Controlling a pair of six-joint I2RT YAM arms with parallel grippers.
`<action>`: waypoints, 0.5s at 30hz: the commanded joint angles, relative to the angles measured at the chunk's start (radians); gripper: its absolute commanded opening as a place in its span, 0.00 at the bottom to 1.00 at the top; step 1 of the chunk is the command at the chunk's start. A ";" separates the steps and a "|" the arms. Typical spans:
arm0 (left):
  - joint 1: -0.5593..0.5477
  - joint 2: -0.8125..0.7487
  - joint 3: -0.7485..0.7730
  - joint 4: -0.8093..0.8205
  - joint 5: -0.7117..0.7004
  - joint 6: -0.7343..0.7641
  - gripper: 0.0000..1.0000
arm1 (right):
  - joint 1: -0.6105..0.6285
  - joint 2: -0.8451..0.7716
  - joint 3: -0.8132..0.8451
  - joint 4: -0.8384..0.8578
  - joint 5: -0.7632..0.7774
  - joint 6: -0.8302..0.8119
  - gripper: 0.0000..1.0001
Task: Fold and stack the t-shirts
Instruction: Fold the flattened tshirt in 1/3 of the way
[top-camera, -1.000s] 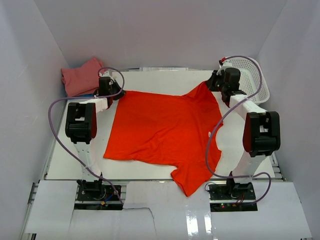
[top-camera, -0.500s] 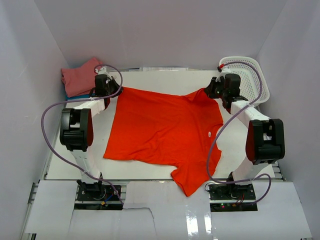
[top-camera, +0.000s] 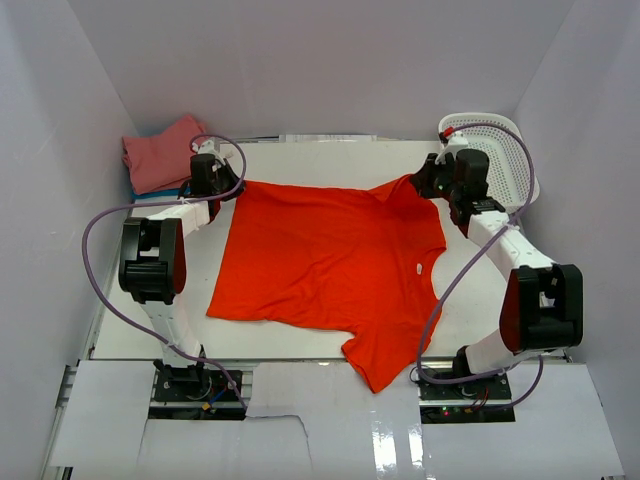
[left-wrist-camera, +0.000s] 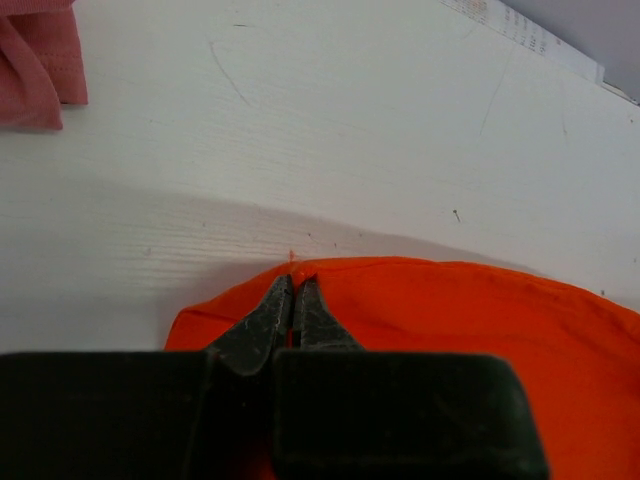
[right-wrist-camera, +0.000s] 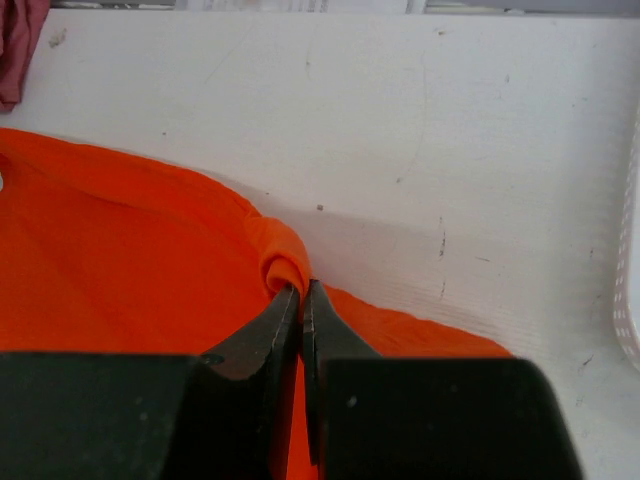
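Presently: orange-red t-shirt (top-camera: 325, 255) lies spread flat across the middle of the white table (top-camera: 330, 160), with one sleeve reaching past the near edge, right of centre.

Left gripper (left-wrist-camera: 293, 288) is at the shirt's far-left corner. Its jaws are pressed together, with the cloth's edge pinched between the tips. That corner is raised slightly and throws a shadow on the table.

Right gripper (right-wrist-camera: 302, 292) is at the far-right corner. Its jaws are closed tight on a small rolled fold of the orange cloth.

Salmon-pink t-shirt (top-camera: 160, 152) sits bunched in the far-left corner, near the left gripper but apart from it. A sliver of blue cloth (top-camera: 158, 193) shows at its near edge.

White mesh basket (top-camera: 505, 150) sits tilted at the far right, just beyond the right gripper.
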 joint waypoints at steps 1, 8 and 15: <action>0.003 -0.057 0.004 0.005 0.010 0.007 0.00 | 0.005 -0.059 0.002 0.009 0.020 -0.029 0.08; 0.003 -0.037 0.043 0.007 0.027 -0.002 0.00 | 0.007 -0.068 0.021 -0.009 0.018 -0.040 0.08; 0.003 -0.051 0.035 0.007 0.025 0.018 0.00 | 0.007 -0.099 -0.011 -0.011 0.036 -0.043 0.08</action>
